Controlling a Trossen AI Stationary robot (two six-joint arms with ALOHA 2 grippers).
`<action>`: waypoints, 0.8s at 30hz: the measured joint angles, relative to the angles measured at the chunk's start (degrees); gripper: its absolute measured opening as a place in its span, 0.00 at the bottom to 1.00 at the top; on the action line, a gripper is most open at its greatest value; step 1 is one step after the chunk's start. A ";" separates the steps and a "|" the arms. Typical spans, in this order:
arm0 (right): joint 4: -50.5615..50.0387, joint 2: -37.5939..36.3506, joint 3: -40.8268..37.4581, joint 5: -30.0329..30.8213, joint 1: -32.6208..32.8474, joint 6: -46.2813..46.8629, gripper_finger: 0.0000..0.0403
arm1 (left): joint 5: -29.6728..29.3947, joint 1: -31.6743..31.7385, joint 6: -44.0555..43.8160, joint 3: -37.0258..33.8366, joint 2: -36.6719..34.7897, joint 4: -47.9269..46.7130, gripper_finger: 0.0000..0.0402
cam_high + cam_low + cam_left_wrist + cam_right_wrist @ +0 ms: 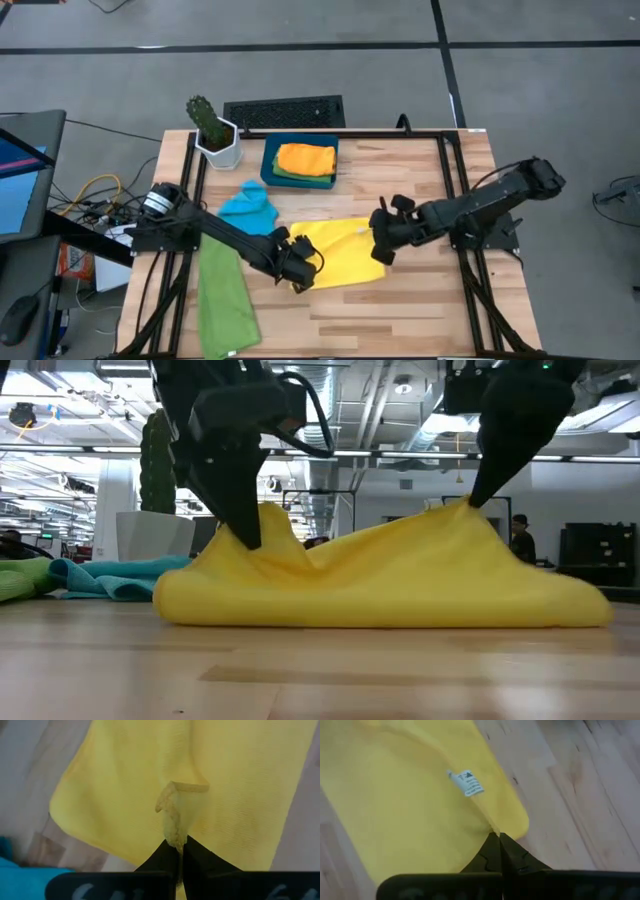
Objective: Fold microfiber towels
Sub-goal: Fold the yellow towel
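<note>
The yellow towel point(338, 255) lies on the wooden table near its middle, raised in two peaks. My left gripper point(300, 272) is shut on its near left part; my right gripper point(383, 252) is shut on its right part. A sky-blue towel point(250, 207) lies crumpled left of it, and a green towel point(225, 300) lies at the near left, hanging over the table's edge. An orange towel point(306, 158) rests folded on a green one in the dark teal tray point(268, 168) at the back. My left gripper pinches a raised tuft of the yellow towel point(172, 827) between its two fingers, from above, pointing down. The cloth rises in a peak to the fingers point(262, 520) while the rest lies on the table. One layer or several, I cannot tell. My right gripper pinches the yellow towel's edge near a corner point(492, 827), close to its white label point(468, 782), between its two fingers from above. The cloth rises in a peak to the fingertips point(468, 502) and slopes down to the table around it.
A potted cactus point(213, 128) in a white pot stands at the back left. A dark keyboard-like panel point(284, 112) lies behind the tray. Black rails point(455, 190) run along the table's left and right sides. Bare wood shows at the near right.
</note>
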 joint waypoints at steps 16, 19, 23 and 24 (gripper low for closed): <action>3.79 3.85 -5.95 -1.97 -4.67 -3.44 0.01 | 0.54 6.16 9.44 0.04 -0.02 3.10 0.00; 5.66 3.85 -7.02 -2.02 -4.86 -3.80 0.01 | 0.16 6.94 9.44 0.04 -0.02 2.97 0.00; 8.98 3.85 -8.92 -4.29 -5.80 -3.55 0.01 | -1.14 7.00 9.45 0.04 -0.02 3.00 0.00; 9.08 3.85 -9.19 -4.29 -5.97 -3.50 0.01 | -1.21 7.00 9.44 0.04 -0.02 3.17 0.00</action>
